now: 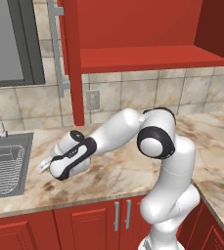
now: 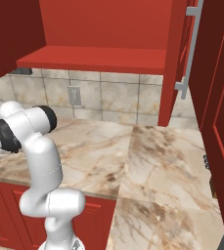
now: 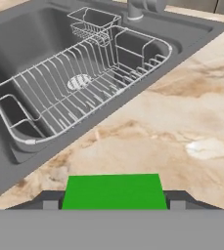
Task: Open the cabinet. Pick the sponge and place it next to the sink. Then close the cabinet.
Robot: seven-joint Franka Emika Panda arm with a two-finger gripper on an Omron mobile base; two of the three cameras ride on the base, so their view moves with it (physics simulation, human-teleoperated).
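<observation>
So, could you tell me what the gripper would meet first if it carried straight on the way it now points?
Probably the marble counter just beside the sink; the gripper, holding the green sponge, points down at that bare stretch, though depth is unclear.

The arm (image 1: 133,132) reaches low to its left, tool (image 3: 114,201) clamping something green.

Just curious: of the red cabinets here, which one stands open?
The large glossy red wall cabinet above the marble counter: its doors swing wide. The low red cabinets stay shut.
</observation>
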